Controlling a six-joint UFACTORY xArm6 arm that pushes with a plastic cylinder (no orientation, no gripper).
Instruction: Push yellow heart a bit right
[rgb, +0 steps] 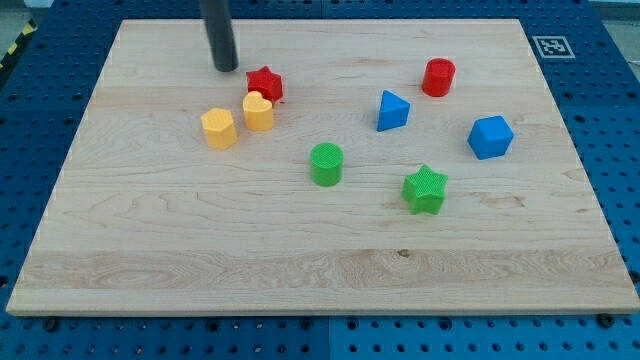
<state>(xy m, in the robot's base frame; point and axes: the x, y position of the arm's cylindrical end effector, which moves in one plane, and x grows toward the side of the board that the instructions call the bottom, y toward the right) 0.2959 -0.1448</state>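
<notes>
Now, from the view's left: yellow hexagon (218, 128), my tip (226, 68) beyond it, then yellow heart (258, 110) touching red star (265, 84). This end effector is a plain rod without jaws. No readable writing; a square marker (551, 46) sits on the surface (300, 260) corner.

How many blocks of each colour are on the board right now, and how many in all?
Yellow: 2, heart, hexagon
Red: 2, star, cylinder
Blue: 2, wedge, cube
Green: 2, cylinder, star
Total: 8
</notes>
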